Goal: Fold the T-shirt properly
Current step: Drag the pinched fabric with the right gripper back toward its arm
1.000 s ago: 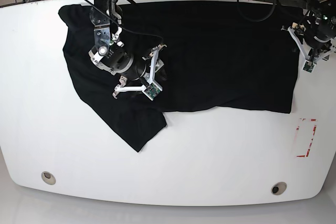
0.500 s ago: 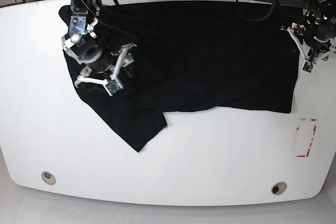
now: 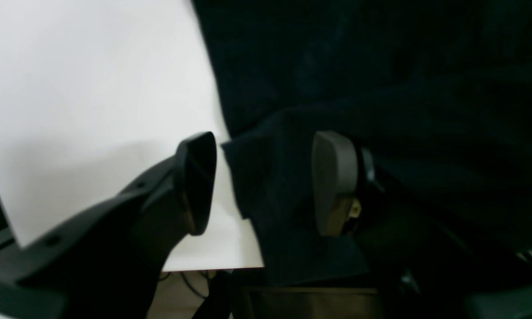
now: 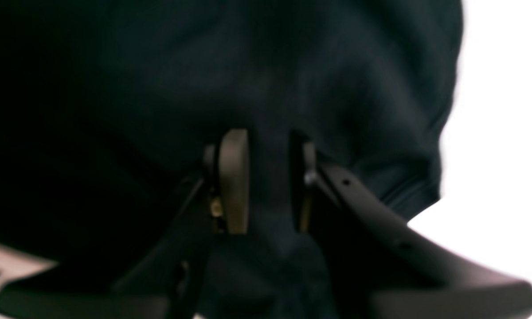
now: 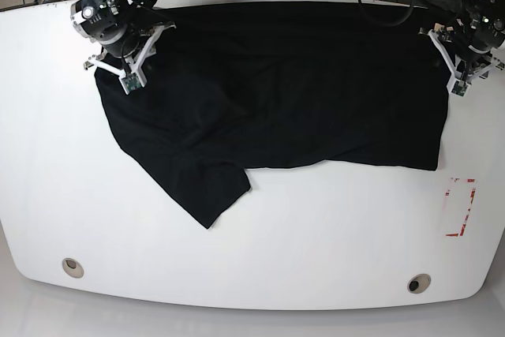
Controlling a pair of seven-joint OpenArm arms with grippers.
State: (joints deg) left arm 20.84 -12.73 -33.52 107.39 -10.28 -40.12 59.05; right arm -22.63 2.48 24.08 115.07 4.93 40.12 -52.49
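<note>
Lying spread on white table [image 5: 316,226], T-shirt [image 5: 300,92]; right end effector [image 4: 268,181] pinching it, left end effector [image 3: 266,181] part open.

No text, label, brand or number can be read in any view. The only sign is a red rectangular outline [image 5: 459,207] marked on the white table [image 5: 316,258], and it has no letters inside.
</note>
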